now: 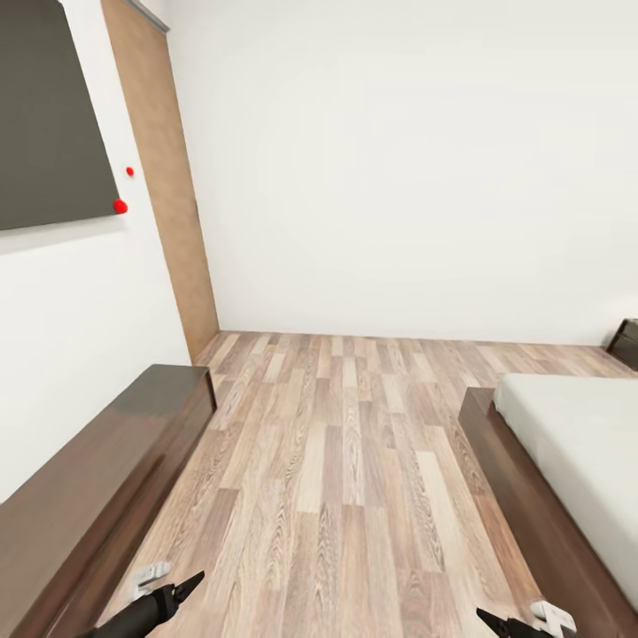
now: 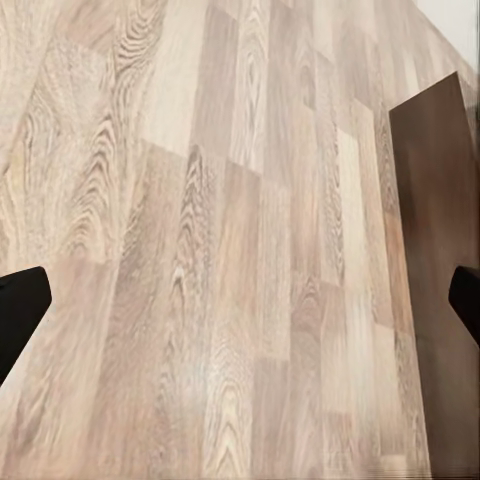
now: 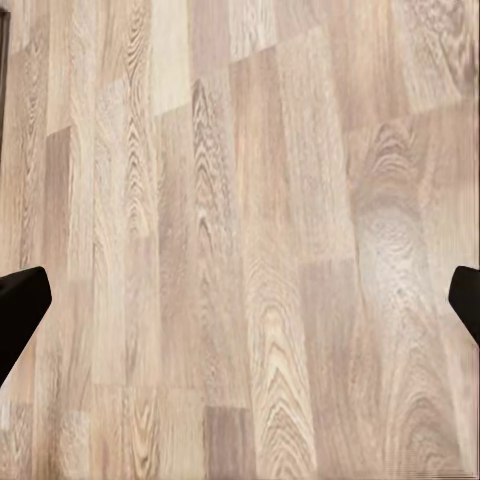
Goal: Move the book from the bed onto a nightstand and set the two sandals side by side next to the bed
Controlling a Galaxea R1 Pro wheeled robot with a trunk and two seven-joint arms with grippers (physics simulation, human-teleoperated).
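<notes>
The bed (image 1: 576, 434), a white mattress on a dark brown frame, runs along the right side of the head view. Behind it at the far right edge shows a corner of a dark nightstand (image 1: 626, 342). The book and the two sandals are out of view. My left gripper (image 1: 173, 592) hangs low at the bottom left, over the plank floor. My right gripper (image 1: 509, 625) is at the bottom right, close to the bed frame. In the wrist views the left gripper (image 2: 240, 310) and the right gripper (image 3: 240, 310) are both open, with bare floor between the black fingertips.
A long low dark-brown cabinet (image 1: 97, 478) stands against the left wall, and the bed frame's corner shows in the left wrist view (image 2: 440, 250). Above it hangs a dark panel (image 1: 44, 115). A brown door (image 1: 168, 177) is in the far left corner. A wide strip of wood floor (image 1: 346, 461) lies between cabinet and bed.
</notes>
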